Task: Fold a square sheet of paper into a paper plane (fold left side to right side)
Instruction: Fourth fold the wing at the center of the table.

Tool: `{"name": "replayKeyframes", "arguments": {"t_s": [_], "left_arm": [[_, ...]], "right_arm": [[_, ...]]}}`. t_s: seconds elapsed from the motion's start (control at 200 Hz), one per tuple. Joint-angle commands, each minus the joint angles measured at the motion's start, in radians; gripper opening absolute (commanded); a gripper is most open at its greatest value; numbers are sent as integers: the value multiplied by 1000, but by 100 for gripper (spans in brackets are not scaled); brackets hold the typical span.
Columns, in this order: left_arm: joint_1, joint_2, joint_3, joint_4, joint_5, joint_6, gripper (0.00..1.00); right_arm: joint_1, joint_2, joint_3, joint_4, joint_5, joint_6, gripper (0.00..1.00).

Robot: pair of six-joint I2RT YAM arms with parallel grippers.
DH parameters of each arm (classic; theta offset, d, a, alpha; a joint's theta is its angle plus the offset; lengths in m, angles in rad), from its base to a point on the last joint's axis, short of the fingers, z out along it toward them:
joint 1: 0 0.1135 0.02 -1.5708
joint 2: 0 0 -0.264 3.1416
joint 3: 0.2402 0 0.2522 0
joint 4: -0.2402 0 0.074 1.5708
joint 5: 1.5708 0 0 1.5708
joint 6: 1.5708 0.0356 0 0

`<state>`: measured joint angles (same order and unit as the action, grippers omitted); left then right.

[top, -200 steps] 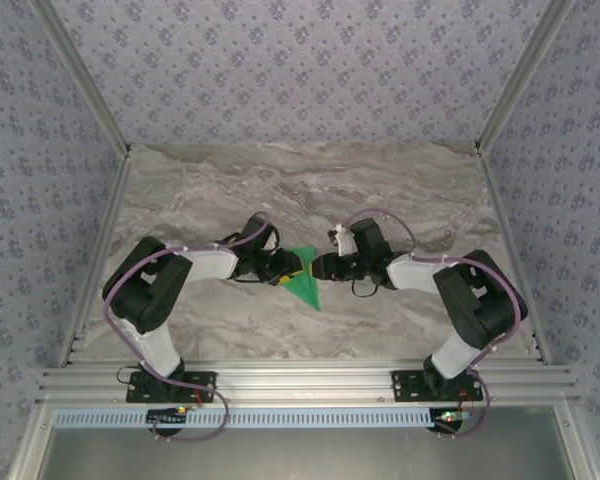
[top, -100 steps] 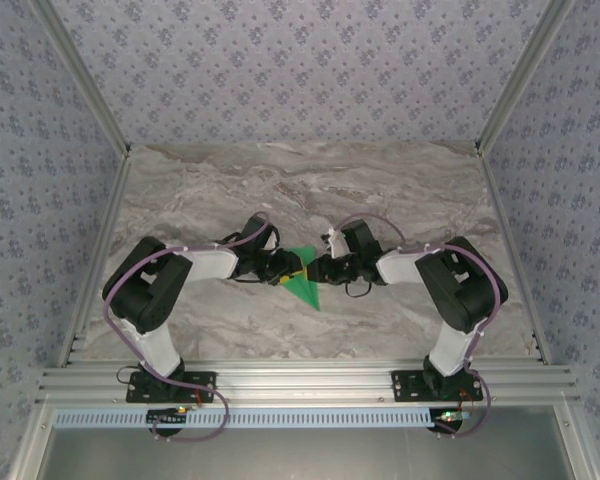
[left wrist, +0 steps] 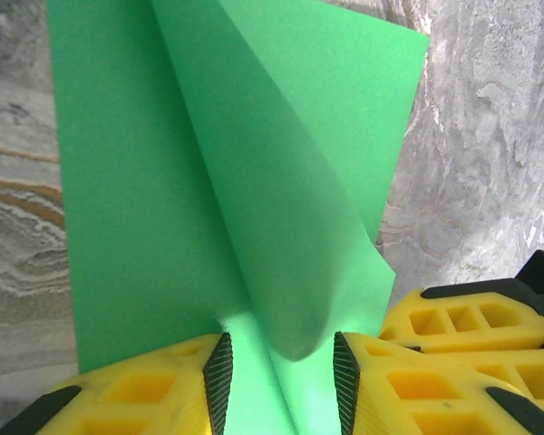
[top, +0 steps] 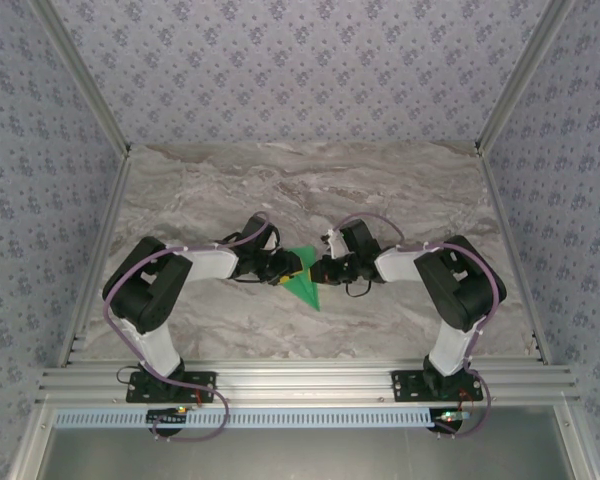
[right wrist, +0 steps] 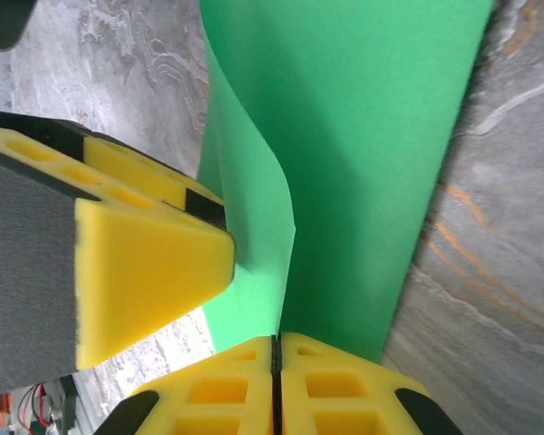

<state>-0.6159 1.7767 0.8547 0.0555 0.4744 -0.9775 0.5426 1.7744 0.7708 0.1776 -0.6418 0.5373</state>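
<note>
While the green paper [top: 303, 283] lies mid-table [top: 220, 190], between the two arms and narrowed to a point aimed at their bases, I judge we are in a later fold, with a loose flap standing up and not yet laid flat. My right tool [right wrist: 274, 358] is pressed together on the edge of that raised flap, and the paper runs straight into the seam between its pads. My left tool [left wrist: 279, 367] stands partly spread astride a curled ridge of the paper; whether its pads bear on it I cannot tell. Next, as I read it, the right tool should carry its pinched edge over and down with edges matched while the left steadies the body. After that the crease wants pressing.
</note>
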Motion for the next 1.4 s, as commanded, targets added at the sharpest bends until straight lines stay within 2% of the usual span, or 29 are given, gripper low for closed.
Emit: {"name": "replayKeyframes", "arguments": {"t_s": [0.0,0.72,1.184,1.399], "left_arm": [[-6,20,7,-48,-28,21,37],[-5,15,9,-48,-22,29,37],[-1,-79,105,-140,-31,93,38],[-1,-17,181,-167,-6,110,25]], "right_arm": [[-10,-19,26,-70,39,-43,7],[-3,19,50,-160,96,-95,7],[18,63,56,-205,136,-96,7],[21,60,53,-214,144,-98,8]]}}
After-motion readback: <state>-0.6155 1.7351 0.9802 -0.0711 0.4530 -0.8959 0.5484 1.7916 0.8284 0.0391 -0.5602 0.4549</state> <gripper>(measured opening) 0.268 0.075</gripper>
